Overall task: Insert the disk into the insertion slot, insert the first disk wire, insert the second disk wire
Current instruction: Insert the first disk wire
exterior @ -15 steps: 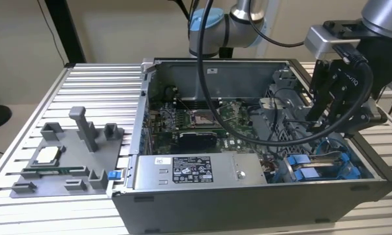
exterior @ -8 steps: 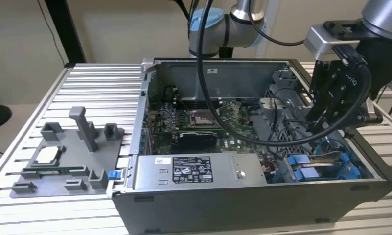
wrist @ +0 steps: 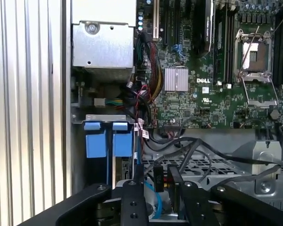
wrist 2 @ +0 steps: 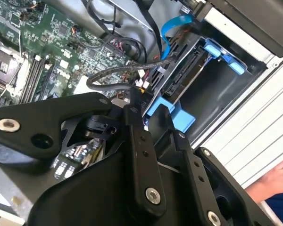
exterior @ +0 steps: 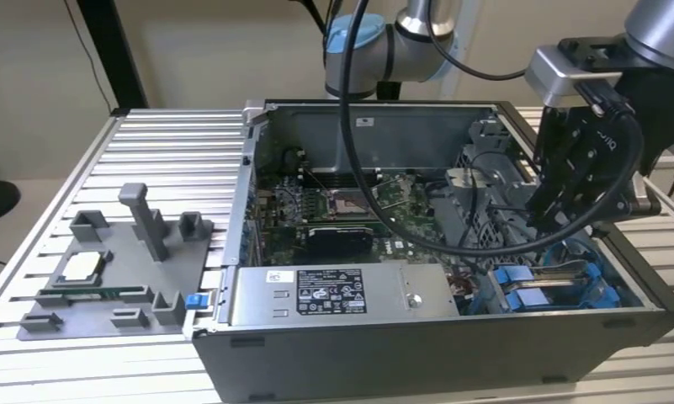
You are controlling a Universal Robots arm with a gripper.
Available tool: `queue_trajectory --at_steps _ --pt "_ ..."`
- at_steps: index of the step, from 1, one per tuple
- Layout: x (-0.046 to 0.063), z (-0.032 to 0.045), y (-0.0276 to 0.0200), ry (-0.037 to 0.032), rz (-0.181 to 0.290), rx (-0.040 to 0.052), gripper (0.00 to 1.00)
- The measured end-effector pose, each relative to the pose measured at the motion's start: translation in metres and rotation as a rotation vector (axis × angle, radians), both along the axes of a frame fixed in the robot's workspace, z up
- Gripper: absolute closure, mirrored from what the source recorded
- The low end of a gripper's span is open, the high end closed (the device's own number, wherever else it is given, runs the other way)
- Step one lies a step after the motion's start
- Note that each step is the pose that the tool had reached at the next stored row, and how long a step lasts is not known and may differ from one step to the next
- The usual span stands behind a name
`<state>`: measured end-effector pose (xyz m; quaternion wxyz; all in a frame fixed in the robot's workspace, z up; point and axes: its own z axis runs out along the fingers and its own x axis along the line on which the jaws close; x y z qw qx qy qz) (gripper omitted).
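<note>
Presently, gripper (exterior: 544, 217): hangs inside the open computer case (exterior: 427, 353) at about 3 o'clock in the exterior view, near the case's wall on the exterior view's right; whether it is clenched or released, I cannot tell.
Disk (wrist 2: 181, 75): seated in the insertion slot (wrist 2: 221, 89), at the case's 4 o'clock corner in the exterior view; its blue carrier (wrist 2: 172, 113) is just beside the gripper in the second wrist view.
Black wire (wrist 2: 118, 73): arcs from beside the gripper to the disk's connector edge.
Open room: a dark hollow of the slot runs alongside the disk, bounded by the case rim.
Edges: power-supply box (exterior: 314, 295) lines the 6 o'clock wall; motherboard (exterior: 314, 206) lies at centre; perforated cage (exterior: 477, 215) stands just beside the gripper, at its 9 o'clock.
Hand (wrist 2: 273, 181): a person's, outside the case rim over the slatted table (exterior: 168, 151).
Fixture tray (exterior: 101, 278): 9 o'clock of the case, right beside it.
</note>
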<state>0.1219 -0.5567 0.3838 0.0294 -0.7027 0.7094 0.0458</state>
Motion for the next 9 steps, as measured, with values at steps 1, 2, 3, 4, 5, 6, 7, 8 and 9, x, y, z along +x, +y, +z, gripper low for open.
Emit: queue_trajectory --at_steps 1,2,3,4,5,6,7,8,9 --pt "0.0000 -0.0003 0.0000 -0.0002 0.005 0.0001 0.00" --pt "0.0000 -0.0005 0.0000 -0.0004 0.013 0.0000 0.00" --pt "0.0000 -0.0007 0.0000 -0.0008 0.021 -0.0001 0.00" --pt "0.0000 -0.0008 0.0000 -0.0011 0.025 -0.0001 0.00" --pt "0.0000 -0.0009 0.0000 -0.0015 0.028 0.0000 0.00" --pt "0.0001 -0.0011 0.0000 -0.0024 0.028 0.0007 1.00" --pt "0.0001 -0.0012 0.0000 -0.0033 0.028 0.0021 1.00" --pt "0.0001 -0.0013 0.0000 -0.0044 0.028 0.0035 1.00" --pt "0.0000 -0.0013 0.0000 -0.0056 0.028 0.0049 1.00"
